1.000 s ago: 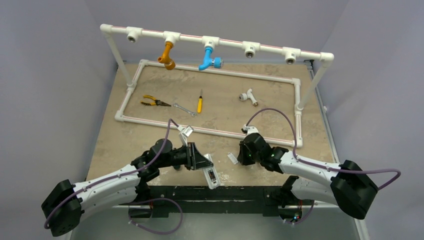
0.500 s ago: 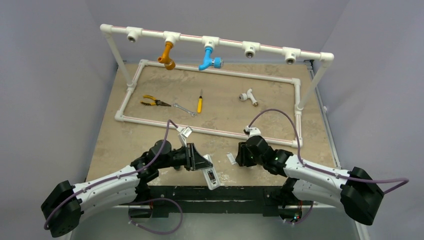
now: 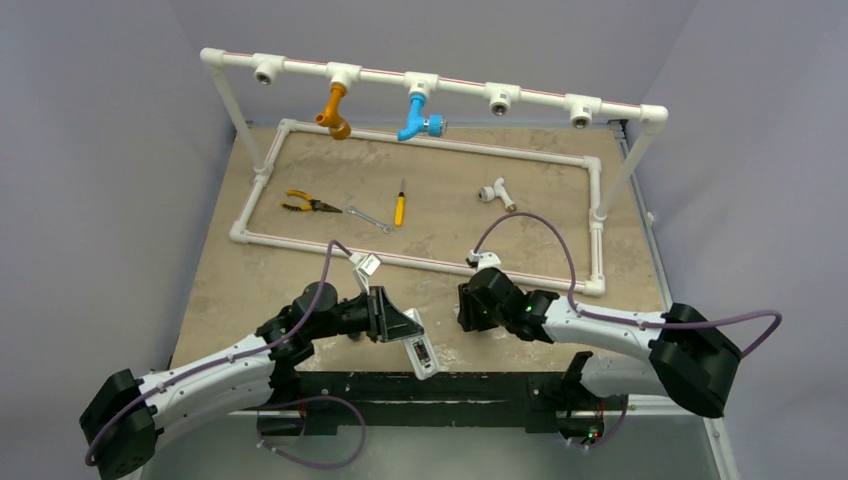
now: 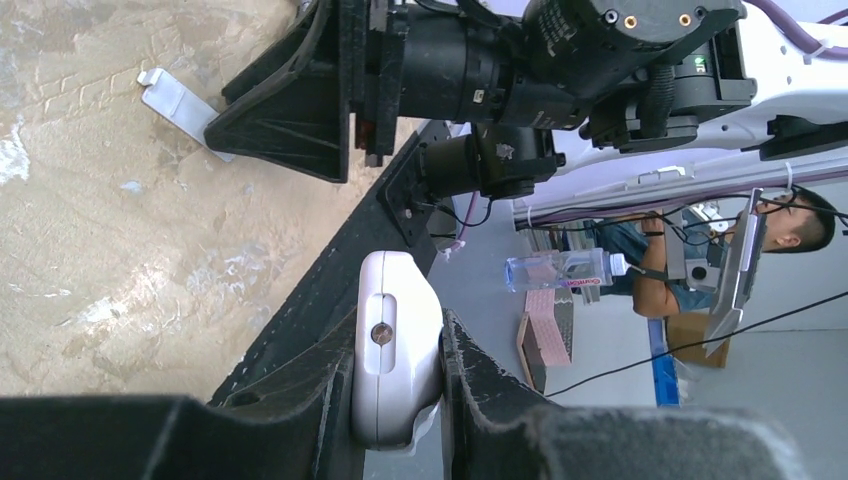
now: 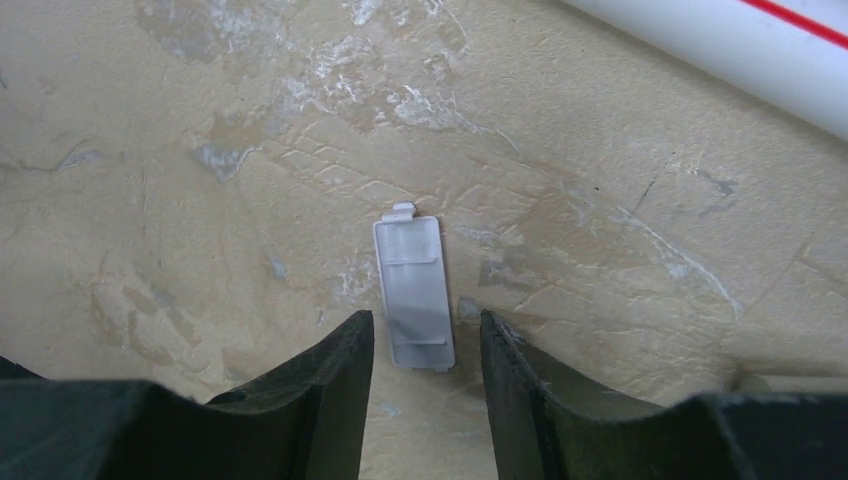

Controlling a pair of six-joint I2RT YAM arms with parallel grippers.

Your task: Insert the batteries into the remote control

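The left gripper [image 3: 408,335] is clamped tight on the remote [image 4: 395,340], holding it at the table's near edge, on the near side of the pipe frame [image 3: 430,262]. To its right, the right gripper [image 5: 425,340] hangs half open and empty over the flat cover [image 5: 410,280], just short of the frame's front rail. No loose batteries show, so fetching the cover looks like the step in hand. Next it must pinch the cover's long edges. The pliers [image 3: 305,205] and screwdriver [image 3: 400,208] inside the frame obstruct nothing.

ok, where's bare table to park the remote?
Bare: near-left corner, between frame pipe and table edge; inside that frame, between screwdriver and white tee. Crowded: front centre, left tool holding remote control, cover under right tool.
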